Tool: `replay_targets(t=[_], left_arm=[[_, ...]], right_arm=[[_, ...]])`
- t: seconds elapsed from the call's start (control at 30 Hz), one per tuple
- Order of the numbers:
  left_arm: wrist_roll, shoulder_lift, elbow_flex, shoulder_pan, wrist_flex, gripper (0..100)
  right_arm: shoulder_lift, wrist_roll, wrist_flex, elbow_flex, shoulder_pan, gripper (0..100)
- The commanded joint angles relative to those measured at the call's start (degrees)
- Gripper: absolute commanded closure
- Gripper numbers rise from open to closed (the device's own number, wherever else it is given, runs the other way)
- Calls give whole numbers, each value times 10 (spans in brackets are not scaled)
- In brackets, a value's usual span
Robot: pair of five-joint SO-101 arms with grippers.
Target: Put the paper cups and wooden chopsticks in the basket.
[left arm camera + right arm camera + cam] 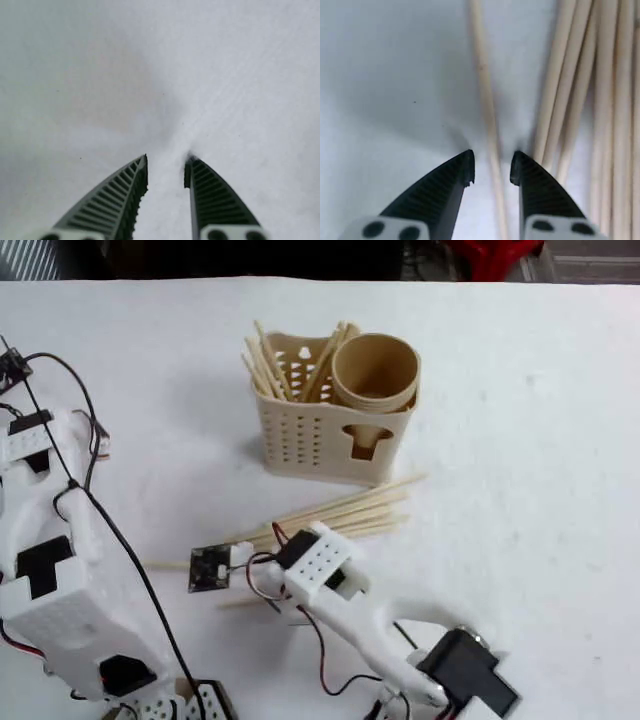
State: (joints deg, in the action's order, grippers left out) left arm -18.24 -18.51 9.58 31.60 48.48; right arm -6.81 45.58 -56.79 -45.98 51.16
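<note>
High view: A slotted cream basket (330, 445) stands at 12 o'clock on the white surface (520, 440). Stacked paper cups (375, 370) sit in its 3 o'clock side and several wooden chopsticks (268, 365) lean upright in its 9 o'clock side. A loose bundle of chopsticks (370, 508) lies flat at the basket's 6 o'clock, close to its front wall and fanned toward 2 o'clock. The right arm (330, 580) comes in from 5 o'clock, its wrist over the bundle's 8 o'clock end. The left arm (50, 580) lies along the 9 o'clock edge, well apart from the basket.

Left wrist view: The left claw (166, 167) hangs over bare surface, its jaws a narrow gap apart and holding nothing.

Right wrist view: The right claw (491, 162) is partly open, low over the surface, with 1 single chopstick (482, 80) lying between its tips but not pinched. The bundle lies just beside that stick, near 1 fingertip (520, 167).
</note>
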Motion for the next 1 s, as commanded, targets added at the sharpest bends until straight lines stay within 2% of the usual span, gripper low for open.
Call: replay_targets(t=[0.0, 0.17, 0.43, 0.6, 0.77, 0.97], left_arm=[[-4, 3, -25, -5, 0, 861], [-4, 3, -25, -5, -2, 861], [-4, 3, -25, -5, 1, 861], [-4, 2, -25, -5, -1, 861], [-4, 2, -25, -5, -2, 861], [-4, 2, -25, -7, -2, 861]], right_arm=[[20, 6, 12, 32, 0, 879], [29, -25, 12, 38, 0, 985], [7, -33, -10, 41, -11, 982], [-132, -64, -51, 40, -54, 982], [-302, -105, -116, 52, -58, 982], [-367, -139, -193, 214, -62, 982]])
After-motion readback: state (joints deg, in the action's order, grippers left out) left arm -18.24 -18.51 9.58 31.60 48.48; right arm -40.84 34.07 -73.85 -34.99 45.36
